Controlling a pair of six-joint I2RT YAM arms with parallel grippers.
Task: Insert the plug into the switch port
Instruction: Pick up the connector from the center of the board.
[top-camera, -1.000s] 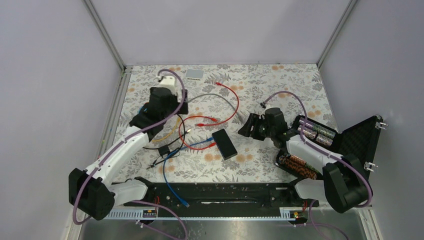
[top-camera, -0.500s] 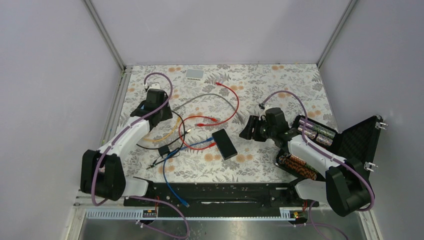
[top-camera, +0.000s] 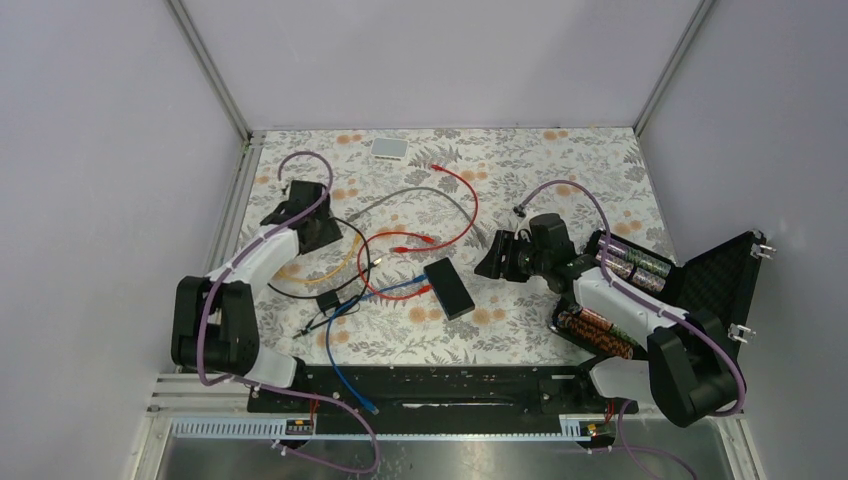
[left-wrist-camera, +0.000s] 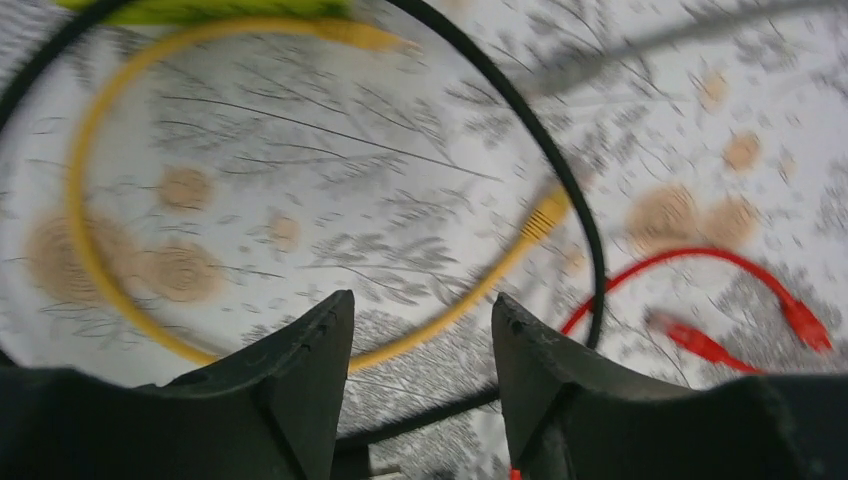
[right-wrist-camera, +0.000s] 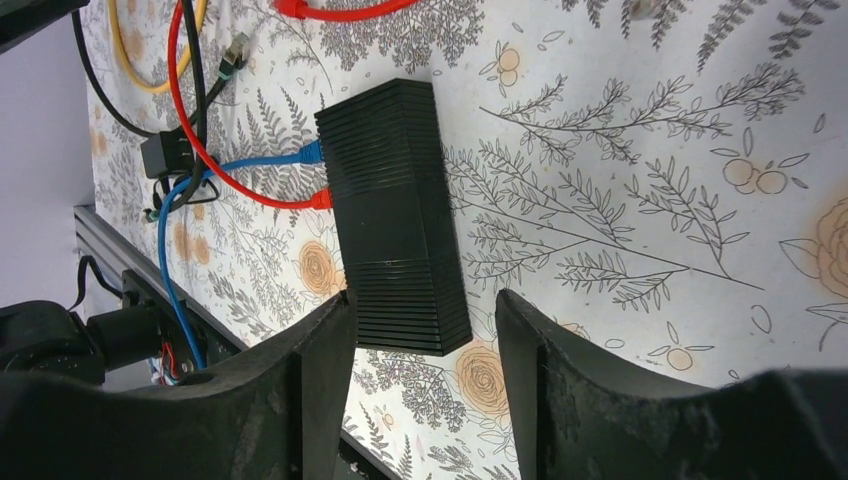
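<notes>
The flat black switch box (top-camera: 449, 287) lies mid-table; it also shows in the right wrist view (right-wrist-camera: 395, 210). A blue plug (right-wrist-camera: 312, 152) and a red plug (right-wrist-camera: 322, 200) sit at its port side. My right gripper (top-camera: 490, 258) is open and empty, hovering just right of the box, with its open jaws (right-wrist-camera: 422, 310) framing the box's near end. My left gripper (top-camera: 322, 234) is open and empty, low over the yellow cable (top-camera: 340, 262). In the left wrist view the yellow plug (left-wrist-camera: 545, 213) lies loose just beyond the gripper (left-wrist-camera: 422, 310).
Red (top-camera: 455, 200), grey (top-camera: 420, 192) and black (top-camera: 300, 292) cables loop between the arms. A tiny black block (top-camera: 327, 300) sits left of the switch. A small white box (top-camera: 390, 148) lies at the back. An open black case with batteries (top-camera: 620, 290) stands at right.
My left gripper has swung left and dropped lower, down over the yellow cable loop. The right arm has barely moved.
</notes>
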